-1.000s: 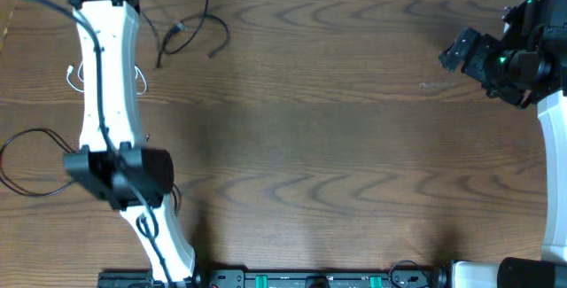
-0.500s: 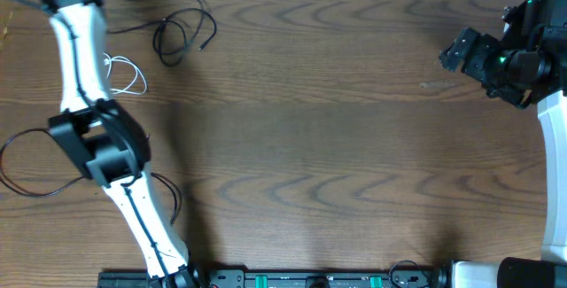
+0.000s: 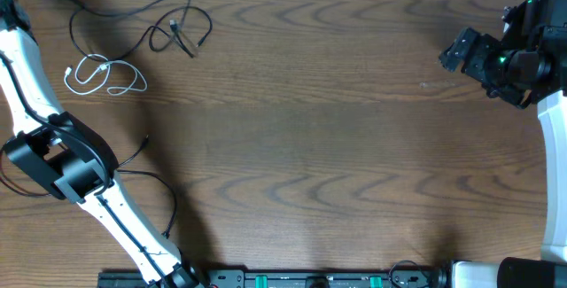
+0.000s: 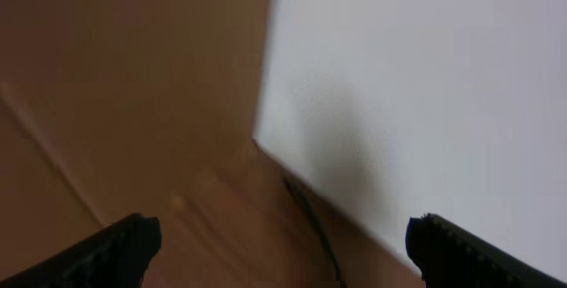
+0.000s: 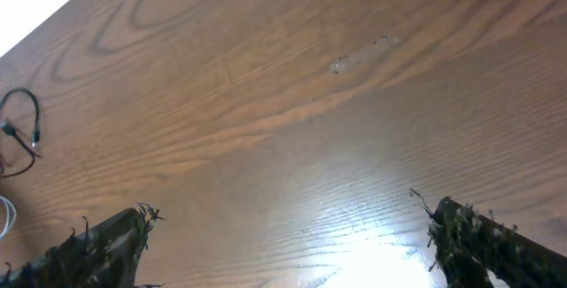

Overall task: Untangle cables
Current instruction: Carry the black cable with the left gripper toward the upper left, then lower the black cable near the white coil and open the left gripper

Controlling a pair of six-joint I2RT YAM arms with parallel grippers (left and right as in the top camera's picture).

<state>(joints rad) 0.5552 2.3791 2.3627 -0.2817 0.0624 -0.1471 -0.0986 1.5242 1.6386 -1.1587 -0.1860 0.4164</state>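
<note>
A short white cable (image 3: 102,76) lies coiled at the far left of the table. Just beyond it, a thin black cable (image 3: 174,29) runs from a small loop toward the far left corner. A second black cable (image 3: 144,140) trails beside my left arm's elbow. My left gripper (image 4: 283,235) is up in that far left corner, open; a black cable (image 4: 310,217) lies on the table below the gap, along the white wall. My right gripper (image 3: 456,53) hovers open at the far right with nothing in it. In the right wrist view, its fingertips (image 5: 461,226) stand wide over bare wood.
The left arm's elbow (image 3: 58,157) and white links cross the left side of the table. A white wall (image 4: 425,84) borders the far edge. Electronics (image 3: 310,279) line the near edge. The wooden table (image 3: 337,146) stretches between the arms.
My left arm swung out to the far left corner, drawing the black cable's end that way and uncovering the white cable. Its jaws went from shut to open. The right arm stayed still.
</note>
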